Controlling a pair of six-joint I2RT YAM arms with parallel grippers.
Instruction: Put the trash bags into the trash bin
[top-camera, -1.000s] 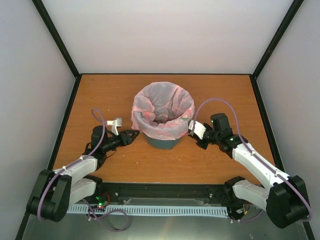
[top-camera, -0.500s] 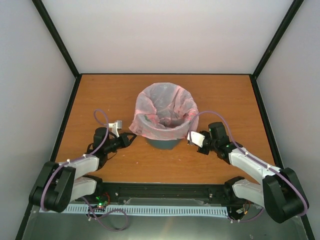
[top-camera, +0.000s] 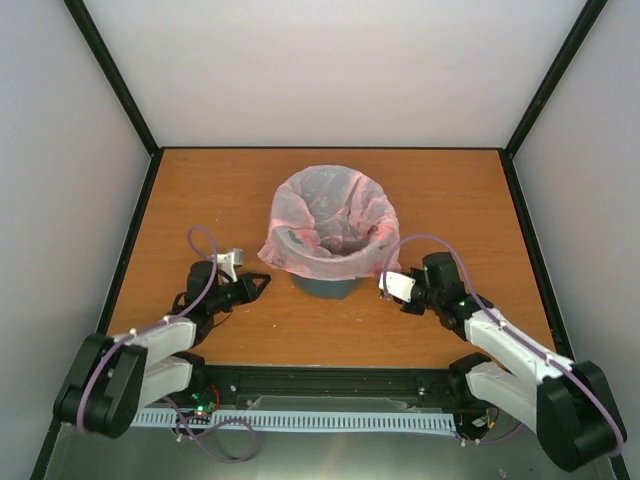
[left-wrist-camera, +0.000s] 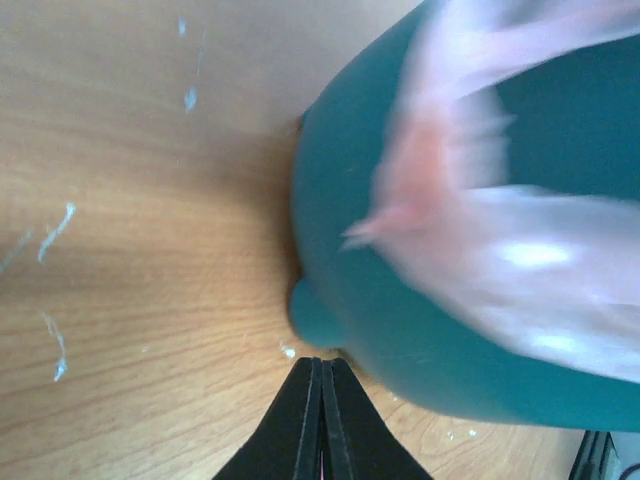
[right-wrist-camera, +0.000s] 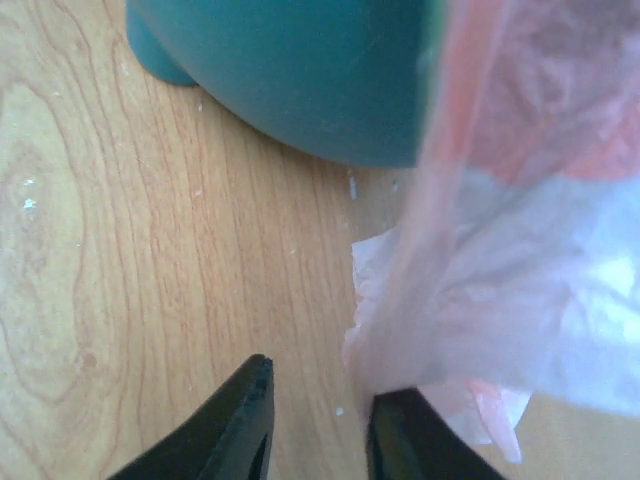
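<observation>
The left gripper (top-camera: 258, 287), spread at the hem a second ago, has pinched together on nothing and backed off. The pink trash bag (top-camera: 330, 215) lines the teal trash bin (top-camera: 325, 288) mid-surface, hem folded over the rim, so the job looks nearly done. The bin stands upright, long axis vertical, mouth up. The right gripper (top-camera: 386, 284) has dropped lower, jaws apart, with the hem brushing one finger.

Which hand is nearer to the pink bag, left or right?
Right. The right hand is beside the hanging bag; the left hand, shut, is short of it, low by the bin.
</observation>
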